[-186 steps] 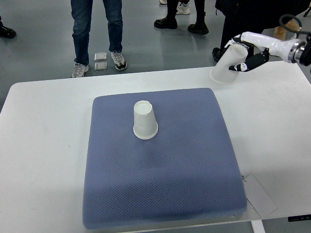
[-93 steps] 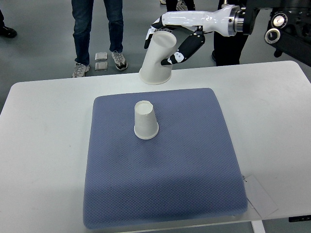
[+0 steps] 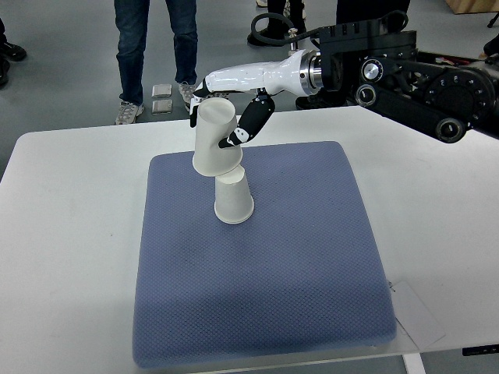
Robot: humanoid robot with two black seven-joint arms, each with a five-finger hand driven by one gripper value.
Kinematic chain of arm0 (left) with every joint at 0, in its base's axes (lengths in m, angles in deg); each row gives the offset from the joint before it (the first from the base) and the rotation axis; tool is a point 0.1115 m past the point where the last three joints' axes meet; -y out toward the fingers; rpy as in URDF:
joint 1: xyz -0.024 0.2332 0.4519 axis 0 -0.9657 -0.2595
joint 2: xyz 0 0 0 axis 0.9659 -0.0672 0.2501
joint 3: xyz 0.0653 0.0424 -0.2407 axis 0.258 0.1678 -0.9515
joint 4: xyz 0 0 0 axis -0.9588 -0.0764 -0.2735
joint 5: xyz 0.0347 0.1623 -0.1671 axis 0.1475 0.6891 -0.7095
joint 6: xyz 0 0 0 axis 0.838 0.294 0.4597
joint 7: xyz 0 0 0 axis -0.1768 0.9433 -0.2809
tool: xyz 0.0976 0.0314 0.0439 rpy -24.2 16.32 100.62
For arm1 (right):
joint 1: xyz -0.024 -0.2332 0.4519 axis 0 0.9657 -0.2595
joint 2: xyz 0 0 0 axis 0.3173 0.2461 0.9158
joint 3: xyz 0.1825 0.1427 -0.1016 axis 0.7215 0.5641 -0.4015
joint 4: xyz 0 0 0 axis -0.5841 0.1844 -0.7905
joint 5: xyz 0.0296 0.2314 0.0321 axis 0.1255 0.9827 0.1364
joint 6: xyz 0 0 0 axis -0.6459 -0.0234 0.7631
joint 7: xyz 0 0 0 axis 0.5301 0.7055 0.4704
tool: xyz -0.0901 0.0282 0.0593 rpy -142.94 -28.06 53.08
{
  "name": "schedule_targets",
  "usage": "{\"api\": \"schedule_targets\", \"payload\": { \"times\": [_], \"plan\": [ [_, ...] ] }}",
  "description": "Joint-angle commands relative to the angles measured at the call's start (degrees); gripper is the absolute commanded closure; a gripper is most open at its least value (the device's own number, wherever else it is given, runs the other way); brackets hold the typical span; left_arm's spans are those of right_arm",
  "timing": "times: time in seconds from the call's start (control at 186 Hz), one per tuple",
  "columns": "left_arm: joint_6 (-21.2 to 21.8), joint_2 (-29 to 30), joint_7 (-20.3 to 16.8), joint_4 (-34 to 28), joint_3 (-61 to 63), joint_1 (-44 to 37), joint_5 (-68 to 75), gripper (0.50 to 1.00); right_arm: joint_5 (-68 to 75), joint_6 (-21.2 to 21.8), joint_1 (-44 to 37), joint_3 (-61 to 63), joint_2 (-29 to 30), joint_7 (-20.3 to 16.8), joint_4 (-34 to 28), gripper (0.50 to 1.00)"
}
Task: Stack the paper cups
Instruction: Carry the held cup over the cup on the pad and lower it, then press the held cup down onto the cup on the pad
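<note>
Stacking half done on the table (image 3: pixel 70 234): carried over the blue cushion (image 3: pixel 257 296), inverted, tilted, open mouth aimed down and leftward, a held paper cup (image 3: pixel 213 144) pinched by the right robot hand (image 3: pixel 230 117), thumb side high by the cup's closed base, dark-tipped fingers (image 3: pixel 248 125) pressed against its right wall. Just below the robot hand and slightly to its right, standing upside down on the cushion, a second paper cup (image 3: pixel 233 199), the target of the stack. Held cup's rim overlapping the standing cup's top in this view, seemingly just short of seating; contact between the two impossible to confirm from above. Behind the robot hand, on the floor past the table's far edge, the legs and shoes of bystanders (image 3: pixel 152 54). Extending to the right of the robot hand, the white forearm and dark arm joints (image 3: pixel 405 74), entering from the right edge. No left robot hand anywhere in view.

Judged from here: pickup and carry complete, alignment nearly there. Remaining, by the look of it: righting the tilt so the rim sits square over the lower cup's base, lowering until nested, then release. Risk of nudging the light standing cup if lowered while tilted
</note>
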Motion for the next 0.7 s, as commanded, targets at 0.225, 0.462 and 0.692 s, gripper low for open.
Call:
{"api": "schedule_targets", "payload": {
  "times": [0.225,0.462,0.692],
  "plan": [
    [0.0,0.0,0.0,0.0,0.0,0.0,0.0,0.500,-4.2,0.0,0.7,-1.8,0.4,0.0,0.9,1.000],
    [0.0,0.0,0.0,0.0,0.0,0.0,0.0,0.500,-4.4,-0.1,0.7,-2.9,0.3,0.0,1.5,1.000],
    [0.0,0.0,0.0,0.0,0.0,0.0,0.0,0.500,-4.4,-0.1,0.8,-2.9,0.6,0.0,1.7,1.000]
  ]
}}
